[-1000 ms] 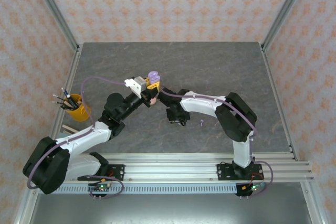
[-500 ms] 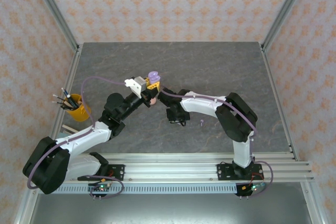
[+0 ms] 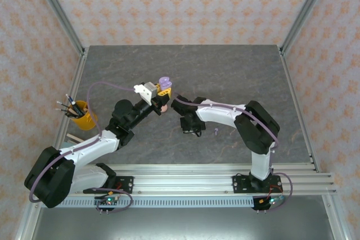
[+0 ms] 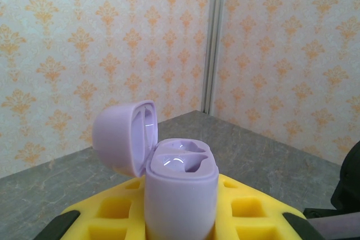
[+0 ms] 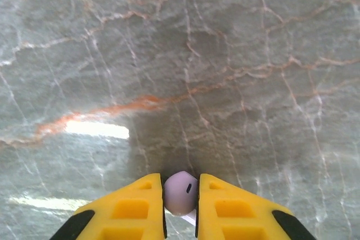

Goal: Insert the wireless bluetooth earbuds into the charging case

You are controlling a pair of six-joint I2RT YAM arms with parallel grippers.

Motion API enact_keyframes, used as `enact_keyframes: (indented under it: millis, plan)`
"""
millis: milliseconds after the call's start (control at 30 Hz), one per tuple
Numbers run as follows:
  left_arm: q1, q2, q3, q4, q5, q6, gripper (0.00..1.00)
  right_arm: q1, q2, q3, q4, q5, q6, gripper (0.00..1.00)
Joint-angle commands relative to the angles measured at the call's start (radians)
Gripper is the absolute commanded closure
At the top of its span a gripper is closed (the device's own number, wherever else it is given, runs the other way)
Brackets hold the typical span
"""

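The right pincer points straight down at the tabletop, its two yellow fingers drawn in close on a lilac earbud. The rounded head of that earbud sits pinched between the tips, touching both, with a small dark slot facing up and a pale stem showing just below it. Under the pincer lies bare grey marble veined with rust and white, with the pincer's shadow falling directly ahead of the tips. In the overhead view this arm reaches in from the right toward the middle of the tabletop. Just to the right of its wrist, apart from it, a second earbud lies loose on the stone as a tiny lilac speck, too small to make out further. The left pincer is raised above the tabletop and closed on the charging case, a lilac round-cornered case that stands upright between its yellow fingers. The lid is swung open to the left on its hinge, so the two glossy moulded wells in the top of the case lie bare. At the far left edge of the tabletop stands a yellow cup holding several pens, well apart from both arms.
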Motion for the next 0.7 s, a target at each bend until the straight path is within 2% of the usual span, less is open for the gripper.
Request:
enact_keyframes:
  millis: [0, 233, 667]
  plan:
    - [0.006, -0.001, 0.027, 0.015, 0.001, 0.015, 1.0, 0.0, -0.06, -0.035, -0.011, 0.026, 0.029, 0.84]
    - [0.006, 0.003, 0.036, 0.009, 0.008, 0.012, 1.0, -0.011, -0.152, -0.092, 0.01, 0.049, 0.057, 0.84]
    - [0.005, 0.035, 0.08, -0.008, 0.035, -0.001, 1.0, -0.094, -0.343, -0.171, 0.077, 0.052, 0.077, 0.84]
